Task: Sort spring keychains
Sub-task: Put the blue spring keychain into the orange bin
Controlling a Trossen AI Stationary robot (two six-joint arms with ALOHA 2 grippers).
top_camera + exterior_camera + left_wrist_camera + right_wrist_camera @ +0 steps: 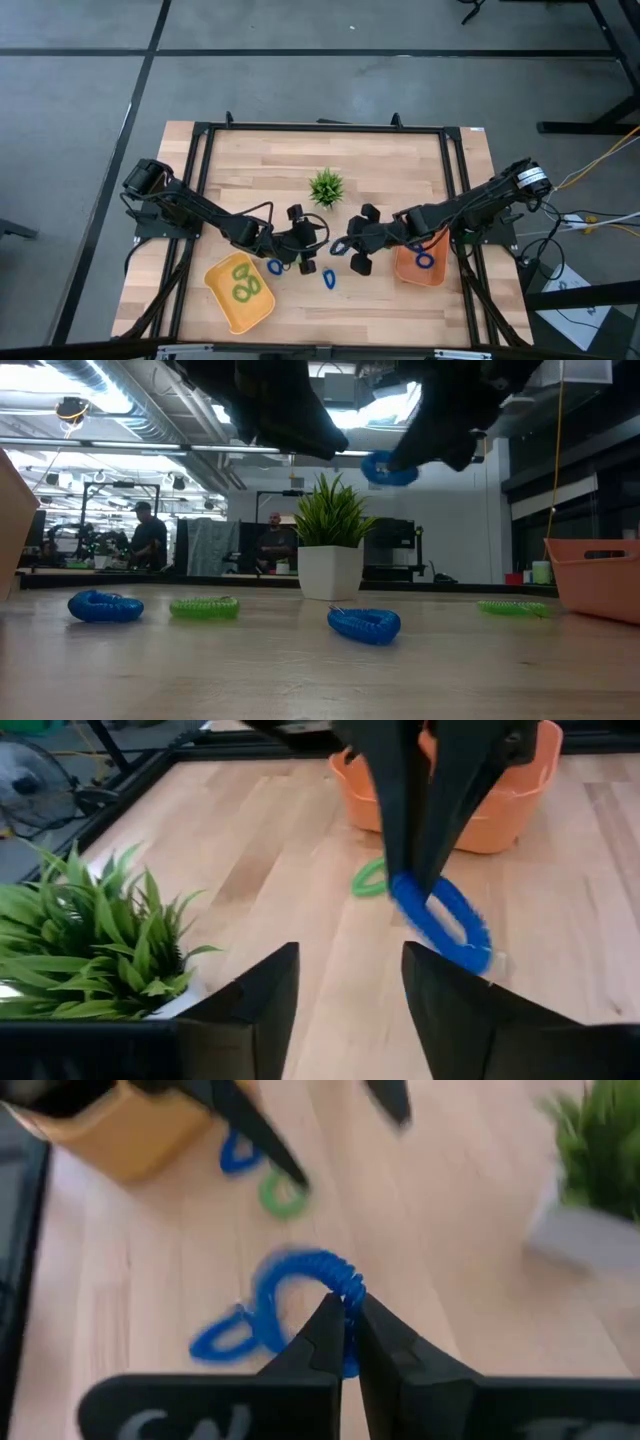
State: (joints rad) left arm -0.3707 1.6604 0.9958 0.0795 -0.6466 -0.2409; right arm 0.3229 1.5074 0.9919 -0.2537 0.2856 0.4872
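My right gripper (pixel 345 1308) is shut on a blue spring keychain (pixel 385 470), which is in the air over the middle of the table, next to my left gripper (pixel 350 960). The left gripper is open and holds nothing. On the wood lie two more blue keychains (pixel 275 267) (pixel 329 280) and a green one (pixel 283 1195). In the low view another green keychain (pixel 512 607) lies flat on the table. The yellow tray (pixel 222 305) holds green keychains (pixel 243 285). The orange tray (pixel 405 270) holds two blue ones (pixel 426 260). My right gripper pinches one stretch of the blue keychain's coil (pixel 350 1285) between its two fingertips. The fingers (pixel 400 810) slant down from the table's right side. The loop hangs below them (pixel 455 925), clear of the table.
A small potted plant (pixel 326 186) stands just beyond the two grippers at mid-table. A black frame (pixel 320 128) runs around the tabletop. Bare wood lies along the near edge between the trays. People stand in the room behind the table.
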